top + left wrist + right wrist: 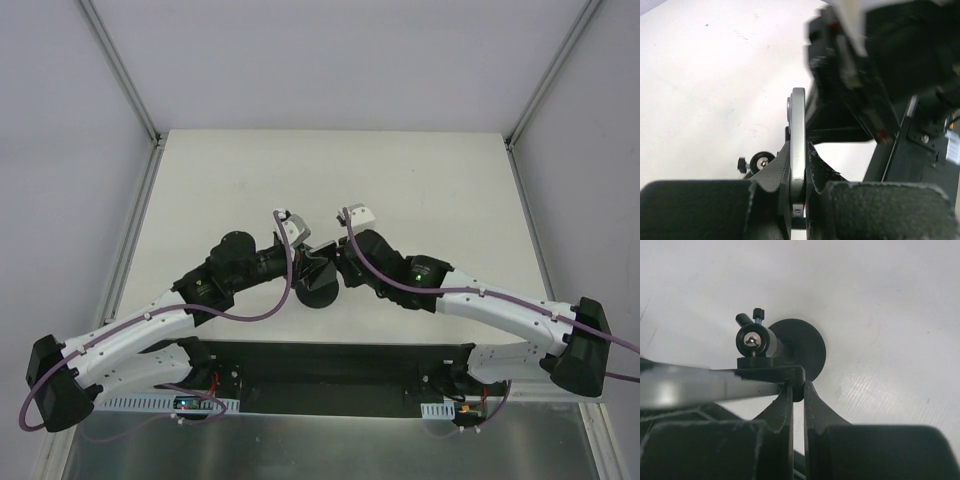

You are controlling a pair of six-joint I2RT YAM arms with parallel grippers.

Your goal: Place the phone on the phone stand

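Currently seating: left tool (798,155) pinches the phone (798,115) edge-on, and right tool (797,392) clamps the phone stand (807,347) by its head, frame centre. Next, I'd ease the phone into that head, then let go.

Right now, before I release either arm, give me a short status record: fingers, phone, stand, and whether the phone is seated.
left fingers: shut on the phone, seen edge-on
right fingers: shut on the clamp bracket of the phone stand
phone: raised at clamp height, one end meeting the bracket
phone stand: disc base held off the table, between the two arms
seated: cannot confirm; the bracket hides the contact
release: judged premature while both pairs of fingers bear the load
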